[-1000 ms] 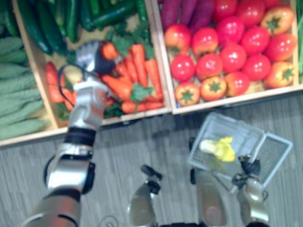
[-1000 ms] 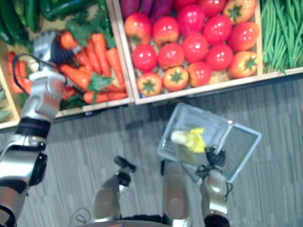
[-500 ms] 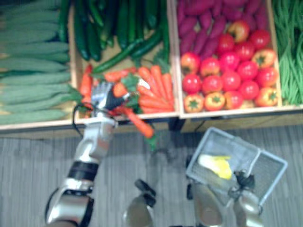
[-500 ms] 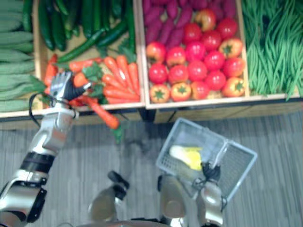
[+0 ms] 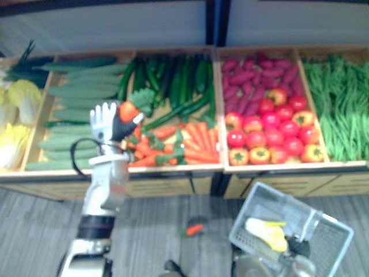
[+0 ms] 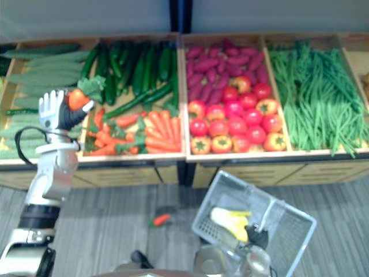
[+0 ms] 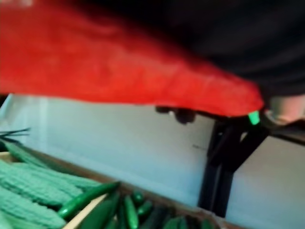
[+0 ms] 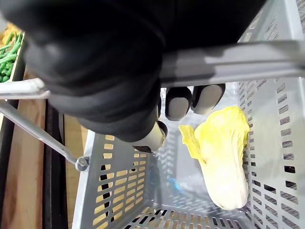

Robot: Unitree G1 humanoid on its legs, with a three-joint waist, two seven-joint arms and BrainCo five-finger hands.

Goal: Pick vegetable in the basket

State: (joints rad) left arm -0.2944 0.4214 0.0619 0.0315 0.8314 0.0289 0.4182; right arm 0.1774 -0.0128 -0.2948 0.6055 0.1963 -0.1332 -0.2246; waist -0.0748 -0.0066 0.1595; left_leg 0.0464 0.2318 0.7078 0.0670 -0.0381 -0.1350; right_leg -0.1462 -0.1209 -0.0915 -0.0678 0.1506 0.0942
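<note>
My left hand (image 5: pixel 108 122) is raised in front of the carrot crate (image 5: pixel 173 169), shut on an orange carrot (image 5: pixel 129 110) with a green leafy top. The left wrist view has that carrot (image 7: pixel 119 71) close up against the palm. A second small carrot (image 5: pixel 194 229) lies on the floor below the crate. At the lower right hangs a grey plastic basket (image 5: pixel 277 195) with a yellow cabbage (image 5: pixel 265 232) inside. In the right wrist view my right hand (image 8: pixel 109 71) is curled round the basket's handle (image 8: pixel 228 62), with the cabbage (image 8: pixel 221 162) lying beneath it.
Wooden crates line the stand: pale cabbages (image 5: pixel 14 124) and green gourds (image 5: pixel 69 98) at the left, dark cucumbers (image 5: pixel 173 78), tomatoes (image 5: pixel 271 135) with purple sweet potatoes (image 5: pixel 253 72), green beans (image 5: pixel 343 109) at the right. Grey floor runs in front.
The camera has tilted up, showing more of the stand. My left hand has lifted a carrot out of the crate. The carrot that hung over the crate's edge now lies on the floor.
</note>
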